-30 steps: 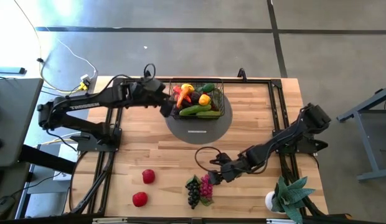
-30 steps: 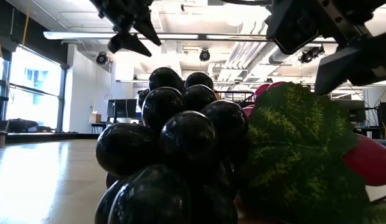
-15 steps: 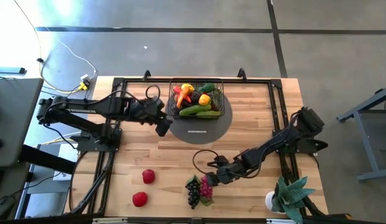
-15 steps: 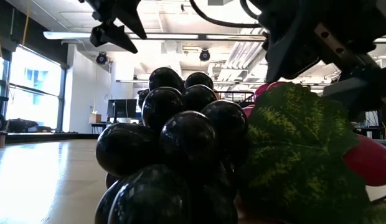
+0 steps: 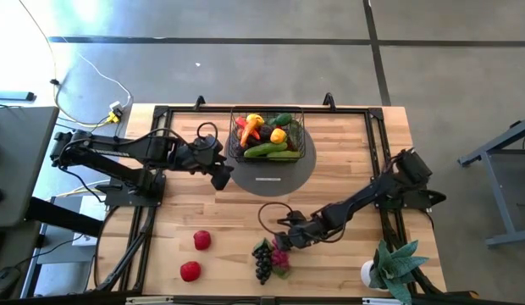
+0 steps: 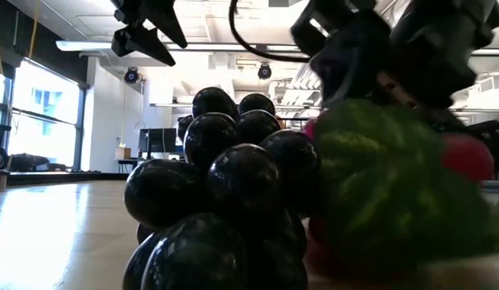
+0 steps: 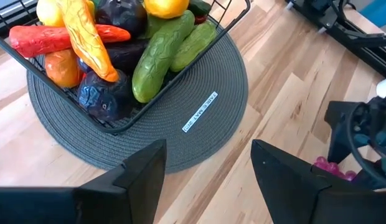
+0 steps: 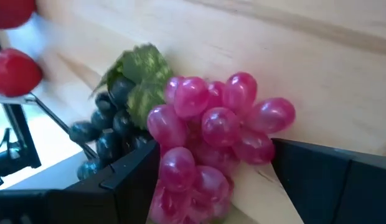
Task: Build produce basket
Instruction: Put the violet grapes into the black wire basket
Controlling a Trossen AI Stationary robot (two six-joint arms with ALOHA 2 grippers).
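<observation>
At the far middle of the table point(image 5: 347, 169), the black wire basket point(image 5: 296, 152) rests on a grey round mat point(image 5: 267, 180) and holds produce: a yellow lemon point(image 5: 279, 135), an orange pepper point(image 5: 255, 124), a red pepper point(image 5: 245, 133) and green cucumbers point(image 5: 267, 150). In the left wrist view the same load appears through the mesh, with a dark eggplant point(image 7: 103, 99) low against the wire and a small white label point(image 7: 200, 112) on the mat. The left hand point(image 5: 220, 175) hangs above the table just beside the mat's left edge, fingers parted around empty air and holding nothing. The right hand point(image 5: 284, 243) reaches low over the near middle of the table; its fingers stand wide on either side of the pink grapes point(image 8: 211, 134), and whether they press the fruit cannot be told. Beside the pink bunch lie the dark grapes point(image 5: 262, 263) with green leaves point(image 8: 138, 78), which fill the low view. Two red tomatoes point(image 5: 201, 241) lie well apart to the near left. A potted green plant point(image 5: 396, 264) stands at the near right corner.
</observation>
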